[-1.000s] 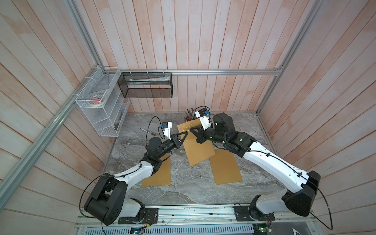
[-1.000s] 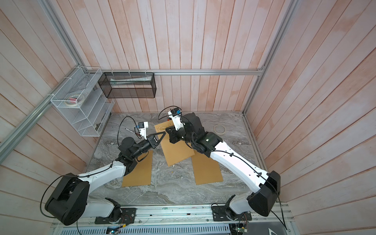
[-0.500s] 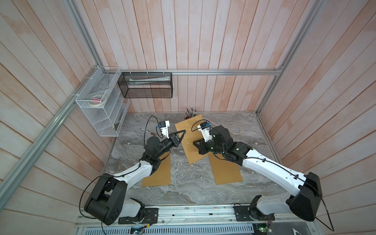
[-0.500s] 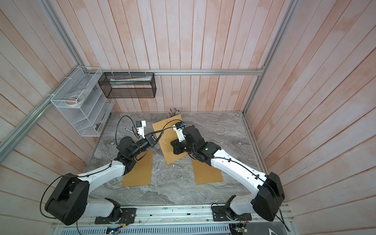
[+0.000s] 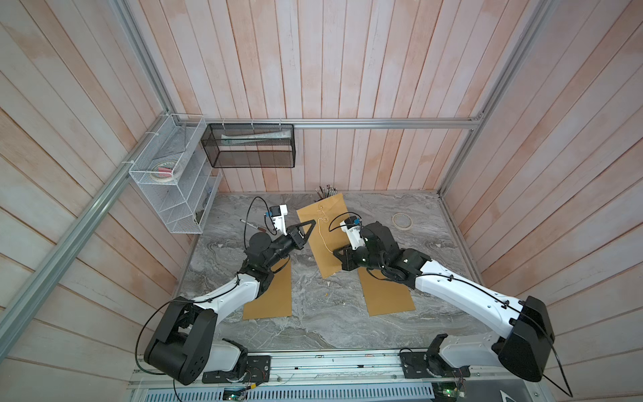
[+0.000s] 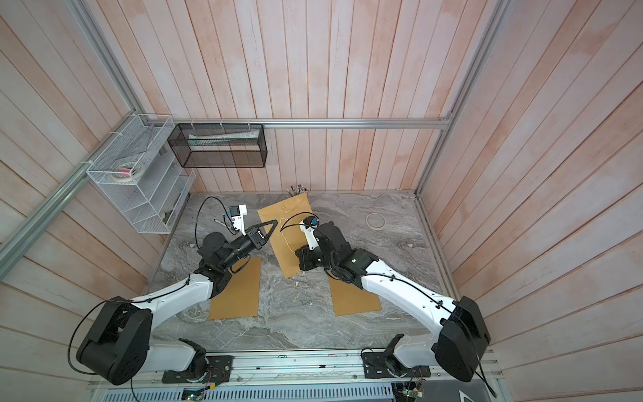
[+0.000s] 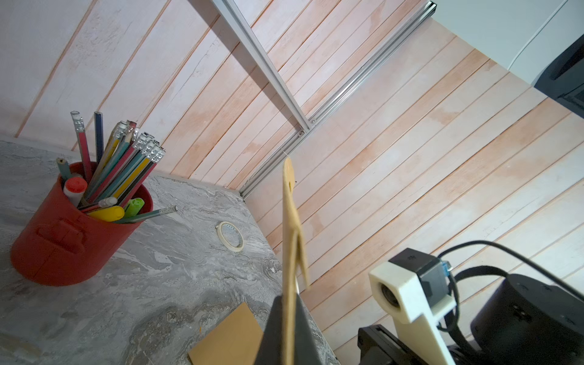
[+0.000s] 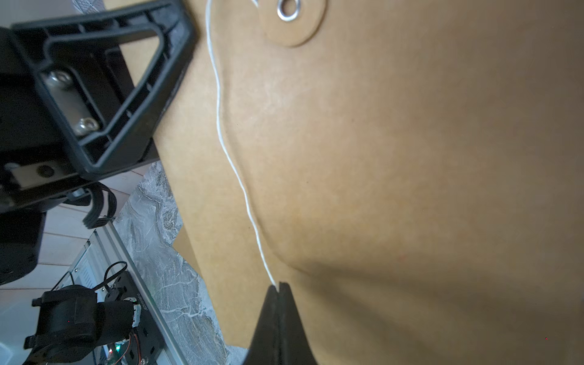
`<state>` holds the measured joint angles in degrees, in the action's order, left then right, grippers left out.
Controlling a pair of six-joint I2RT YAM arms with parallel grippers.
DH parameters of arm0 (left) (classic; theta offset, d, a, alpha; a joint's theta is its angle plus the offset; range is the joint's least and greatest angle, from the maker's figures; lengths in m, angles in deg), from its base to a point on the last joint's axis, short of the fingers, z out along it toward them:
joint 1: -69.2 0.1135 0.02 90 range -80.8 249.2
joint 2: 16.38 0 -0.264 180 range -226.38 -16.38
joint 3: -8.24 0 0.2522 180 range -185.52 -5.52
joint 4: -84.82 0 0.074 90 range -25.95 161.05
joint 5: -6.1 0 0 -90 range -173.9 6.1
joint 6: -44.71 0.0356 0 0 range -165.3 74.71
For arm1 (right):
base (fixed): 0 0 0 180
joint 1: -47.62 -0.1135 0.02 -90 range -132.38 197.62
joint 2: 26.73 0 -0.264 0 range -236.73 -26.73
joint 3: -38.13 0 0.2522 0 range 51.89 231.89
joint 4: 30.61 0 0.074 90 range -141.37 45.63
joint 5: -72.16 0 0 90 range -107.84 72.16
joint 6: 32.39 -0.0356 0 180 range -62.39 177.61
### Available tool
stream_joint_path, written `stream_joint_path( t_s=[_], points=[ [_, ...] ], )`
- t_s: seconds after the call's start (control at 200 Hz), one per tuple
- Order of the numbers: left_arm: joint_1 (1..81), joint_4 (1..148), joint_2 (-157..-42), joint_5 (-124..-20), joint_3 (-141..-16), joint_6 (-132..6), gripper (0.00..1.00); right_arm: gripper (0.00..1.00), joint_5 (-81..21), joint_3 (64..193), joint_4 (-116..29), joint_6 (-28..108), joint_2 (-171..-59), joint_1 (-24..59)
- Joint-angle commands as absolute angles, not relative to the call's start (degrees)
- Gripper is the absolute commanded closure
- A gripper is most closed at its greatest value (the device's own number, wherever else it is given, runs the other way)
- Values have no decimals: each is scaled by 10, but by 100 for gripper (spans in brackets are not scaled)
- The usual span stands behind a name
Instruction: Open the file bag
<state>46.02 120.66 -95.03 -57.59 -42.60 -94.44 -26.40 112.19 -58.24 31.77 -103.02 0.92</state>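
Your left gripper [image 7: 287, 305] clamps the file bag's [image 7: 289, 221] edge. Your right gripper [image 8: 278, 290] pinches its white string [image 8: 243, 192]; draw it off gently.

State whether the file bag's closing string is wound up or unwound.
Still partly wound: the string runs round the lower button disc into the shut jaws of the right gripper.

Both top views are bright and evenly lit, planks [image 5: 348, 69] bowing toward the edges. In the left wrist view the bag [image 7: 289, 252] is blurred close up.
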Motion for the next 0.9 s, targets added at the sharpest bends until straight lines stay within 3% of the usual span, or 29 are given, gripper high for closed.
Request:
stream_joint_path(
  t_s=[0.0, 0.89],
  points=[
    [466, 1220, -940, -581, -449, -941, 100, 100, -251, 1108, -591, 309, -1016, 8],
    [478, 1207, -924, -552, -449, -931, 100, 100, -218, 1099, -652, 332, -965, 91]
  ],
)
